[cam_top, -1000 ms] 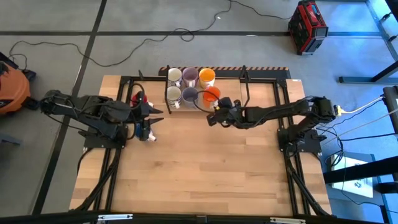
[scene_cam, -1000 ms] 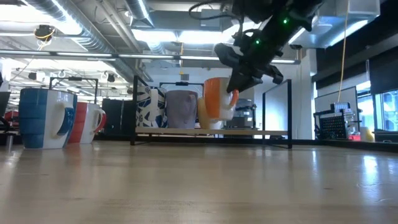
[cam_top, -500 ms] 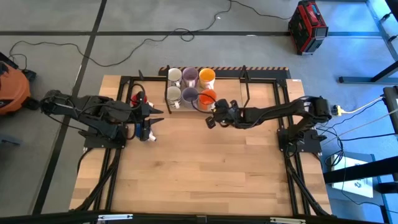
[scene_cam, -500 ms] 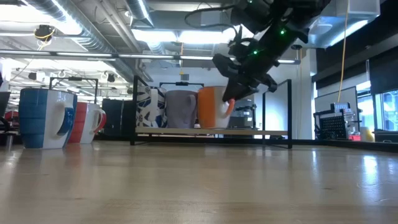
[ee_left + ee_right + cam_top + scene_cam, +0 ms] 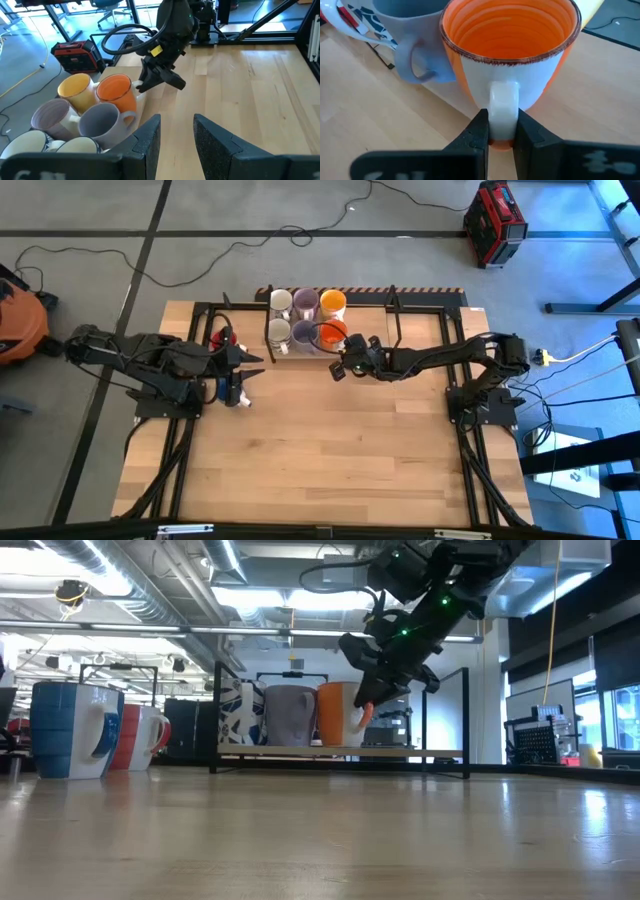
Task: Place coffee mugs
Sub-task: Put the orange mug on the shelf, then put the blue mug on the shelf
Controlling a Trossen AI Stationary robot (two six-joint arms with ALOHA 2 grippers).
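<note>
- While its jaws pinch the pale handle of an orange mug (image 5: 512, 55), the right gripper (image 5: 345, 363) reaches across the tabletop (image 5: 330, 450) to a low rack at the far edge.
- The orange mug stands in the rack's near row, beside a lavender mug (image 5: 102, 122); a yellower mug (image 5: 75, 87) sits behind.
- The left gripper (image 5: 175, 137) waits at the left, jaws parted and holding nothing.
- A blue mug (image 5: 68, 728) and a red mug (image 5: 135, 736) stand apart on the tabletop.
</note>
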